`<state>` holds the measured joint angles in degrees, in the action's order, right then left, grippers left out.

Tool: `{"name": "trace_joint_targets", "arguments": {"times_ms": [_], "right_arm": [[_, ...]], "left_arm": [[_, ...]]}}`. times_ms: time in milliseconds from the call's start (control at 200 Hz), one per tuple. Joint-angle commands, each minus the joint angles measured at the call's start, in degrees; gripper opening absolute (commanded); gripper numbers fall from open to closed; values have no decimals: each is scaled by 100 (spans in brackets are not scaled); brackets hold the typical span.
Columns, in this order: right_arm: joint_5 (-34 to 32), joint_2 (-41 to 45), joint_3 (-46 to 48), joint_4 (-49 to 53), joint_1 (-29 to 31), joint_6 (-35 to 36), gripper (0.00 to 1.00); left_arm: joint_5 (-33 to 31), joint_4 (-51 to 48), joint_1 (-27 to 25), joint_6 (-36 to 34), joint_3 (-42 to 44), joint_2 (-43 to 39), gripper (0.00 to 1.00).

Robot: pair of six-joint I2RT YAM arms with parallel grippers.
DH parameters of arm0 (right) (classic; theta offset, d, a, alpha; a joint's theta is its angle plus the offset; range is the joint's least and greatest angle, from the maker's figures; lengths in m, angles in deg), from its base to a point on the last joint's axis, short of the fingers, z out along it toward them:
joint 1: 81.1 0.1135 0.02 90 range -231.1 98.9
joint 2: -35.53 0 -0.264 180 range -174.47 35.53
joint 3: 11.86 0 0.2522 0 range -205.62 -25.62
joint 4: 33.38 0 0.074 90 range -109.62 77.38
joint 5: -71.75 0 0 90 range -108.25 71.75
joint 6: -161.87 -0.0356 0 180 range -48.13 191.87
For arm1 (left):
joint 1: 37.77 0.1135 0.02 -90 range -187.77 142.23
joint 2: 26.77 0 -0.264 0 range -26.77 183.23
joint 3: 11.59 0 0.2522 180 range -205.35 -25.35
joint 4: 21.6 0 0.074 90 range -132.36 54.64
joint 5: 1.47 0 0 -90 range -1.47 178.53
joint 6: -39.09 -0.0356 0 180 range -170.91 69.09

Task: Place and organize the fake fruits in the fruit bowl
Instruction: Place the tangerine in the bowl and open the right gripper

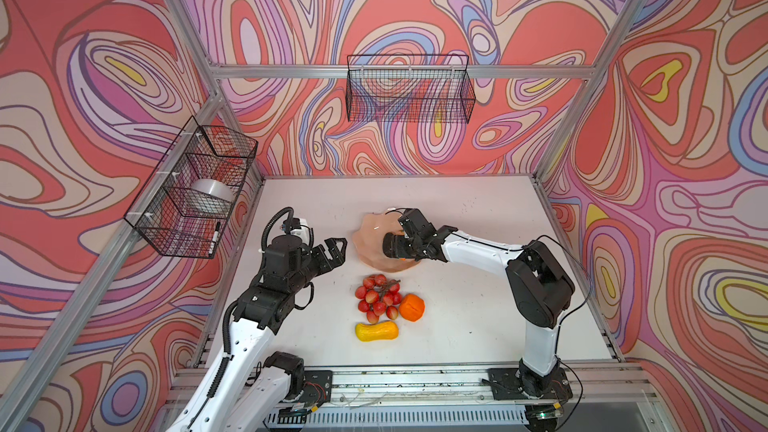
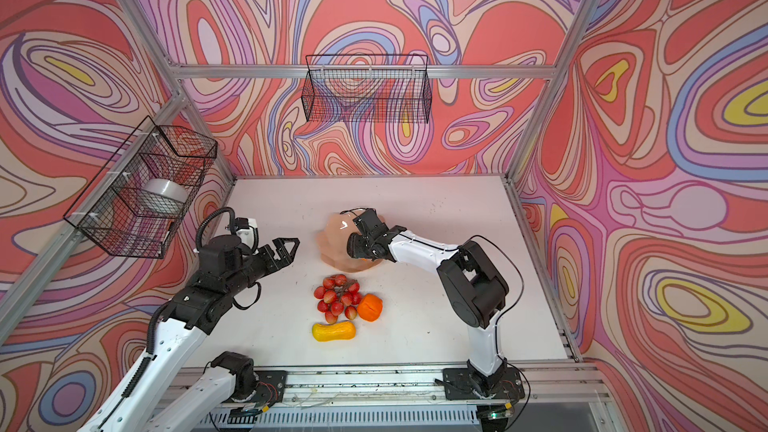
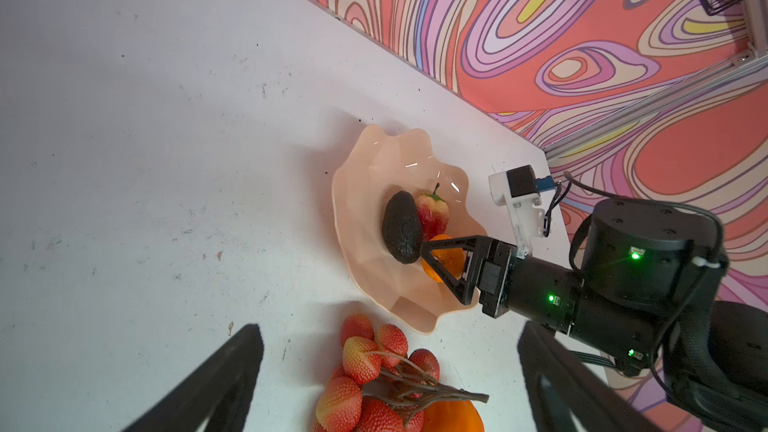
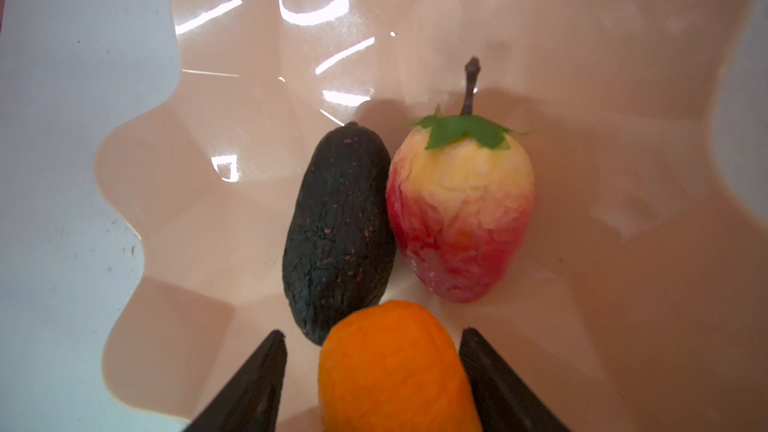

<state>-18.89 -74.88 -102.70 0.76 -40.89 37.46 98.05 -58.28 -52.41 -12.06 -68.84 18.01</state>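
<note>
Right gripper [image 4: 372,336]: fingers [image 4: 257,380] spread, flanking the small, dimpled tangerine [image 4: 395,367] without pinching it. It sits in the glossy, scallop-rimmed peach bowl [image 4: 199,118] mid-surface, just beside the rough dark avocado [image 4: 338,234] and the green-capped strawberry [image 4: 457,218]. Left gripper [image 1: 338,251] gapes wide, empty. The knobbly grape bunch [image 1: 379,299], the large orange [image 1: 411,307] and the smooth yellow gourd [image 1: 376,331] lie nearer the front edge.

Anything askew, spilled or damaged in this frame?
Nothing stands out. The fruit bowl sits flat holding avocado, strawberry and tangerine. The grape bunch, orange and gourd lie intact on the table, merely not yet placed.
</note>
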Motion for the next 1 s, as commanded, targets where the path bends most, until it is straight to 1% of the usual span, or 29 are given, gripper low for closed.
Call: {"name": "trace_joint_targets", "arguments": {"times_ms": [0,140,225,255,315,456,591,656,736,786,846,991], "right_arm": [[-350,220,-239,132,5,73,74],[-656,617,-216,202,-22,93,78],[-805,853,-95,203,-52,47,80],[-884,1106,-23,198,-63,27,81],[-1057,1406,181,149,-81,-22,82],[-1445,2233,856,72,-214,-225,85],[-1821,3149,1798,-143,-455,-303,93],[-1811,3529,2192,-144,-695,-414,96],[-1769,3927,2621,-140,-950,-546,97],[-1738,4141,2825,-148,-1042,-590,97],[-1749,4341,2977,-116,-1101,-623,97],[-1822,4636,3126,29,-1145,-663,97]], "left_arm": [[304,-116,14,136,6,37,95],[785,-188,-15,170,-36,210,91],[812,-353,-176,124,-113,268,90],[755,-425,-293,83,-153,277,89],[512,-617,-674,-27,-260,269,88],[-37,-1104,-1820,-162,-525,396,88],[-570,-1672,-2990,-157,-721,758,86],[-813,-1831,-3535,-74,-794,972,86],[-923,-1842,-4071,-36,-893,1303,86],[-944,-1762,-4310,-40,-956,1529,86],[-952,-1652,-4478,-23,-1005,1860,86],[-842,-1138,-4535,-188,-1095,2574,87]]}}
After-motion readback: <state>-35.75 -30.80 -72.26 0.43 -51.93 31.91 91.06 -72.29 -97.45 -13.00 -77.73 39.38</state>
